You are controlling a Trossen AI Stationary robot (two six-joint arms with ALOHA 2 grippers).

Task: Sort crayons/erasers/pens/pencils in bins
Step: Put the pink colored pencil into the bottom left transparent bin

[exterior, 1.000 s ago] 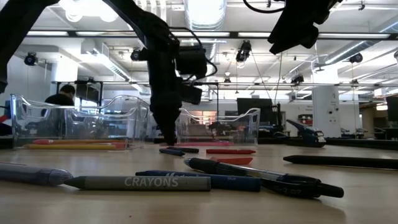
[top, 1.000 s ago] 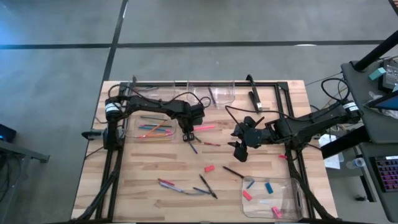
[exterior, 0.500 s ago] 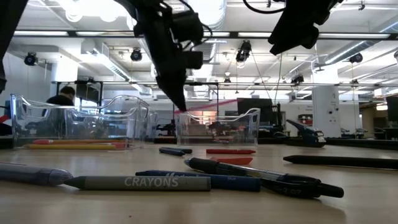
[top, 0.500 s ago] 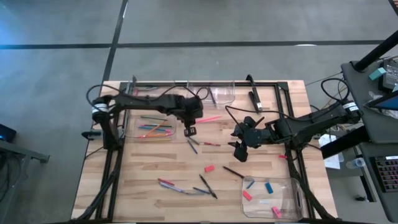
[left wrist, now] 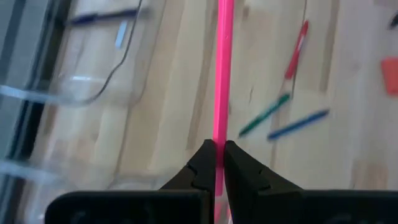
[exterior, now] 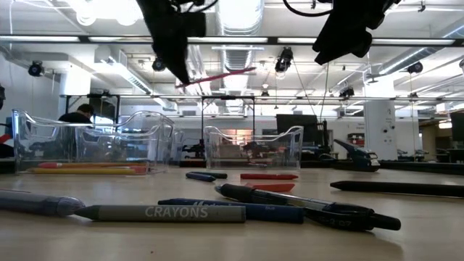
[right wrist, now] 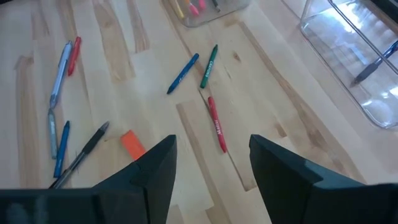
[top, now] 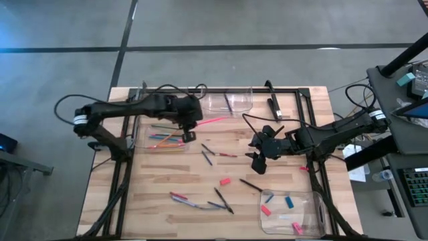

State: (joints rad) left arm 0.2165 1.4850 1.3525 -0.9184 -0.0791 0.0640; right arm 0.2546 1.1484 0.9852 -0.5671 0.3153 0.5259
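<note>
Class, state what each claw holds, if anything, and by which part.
The left claw pinches a long thin pink stick near one end; the right claw is open, holding nothing.

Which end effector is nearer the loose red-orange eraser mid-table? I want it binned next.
Right. The right end effector hangs open just up and right of the eraser; the left end effector, gripping a pink stick, is farther up-left.
</note>
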